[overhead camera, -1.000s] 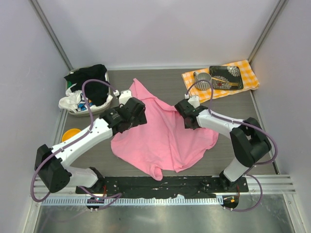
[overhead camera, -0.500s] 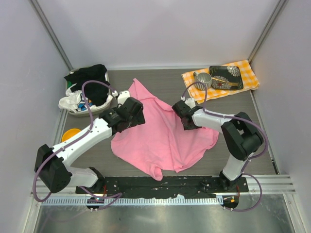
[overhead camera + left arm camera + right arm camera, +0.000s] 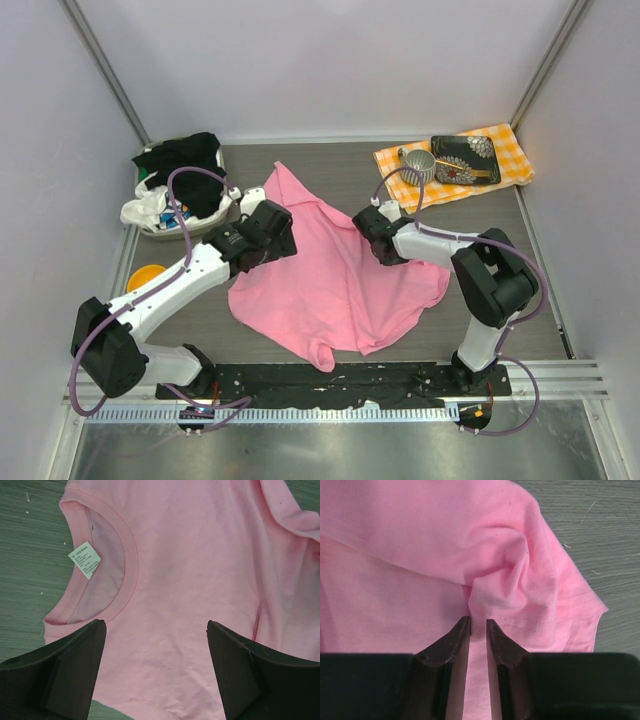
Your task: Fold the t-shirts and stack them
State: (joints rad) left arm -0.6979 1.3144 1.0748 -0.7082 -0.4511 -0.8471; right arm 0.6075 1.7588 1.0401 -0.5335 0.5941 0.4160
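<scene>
A pink t-shirt [image 3: 335,285] lies crumpled across the middle of the table. My left gripper [image 3: 268,232] is open over the shirt's left side; the left wrist view shows its fingers [image 3: 70,675] wide apart above the pink fabric, with the collar and white label [image 3: 84,560] just beyond. My right gripper [image 3: 378,238] is on the shirt's right side, closing on a fold of pink cloth [image 3: 478,620] beside a bunched sleeve [image 3: 540,585].
A basket [image 3: 222,214] of black and white clothes stands at the back left. An orange dish [image 3: 146,277] lies by the left edge. A checked yellow cloth [image 3: 505,150] with a metal cup [image 3: 418,164] and a dark tray [image 3: 464,160] lies at the back right.
My right gripper has moved a little down and mostly closed, and its arm has folded in. My left gripper has shifted slightly back.
</scene>
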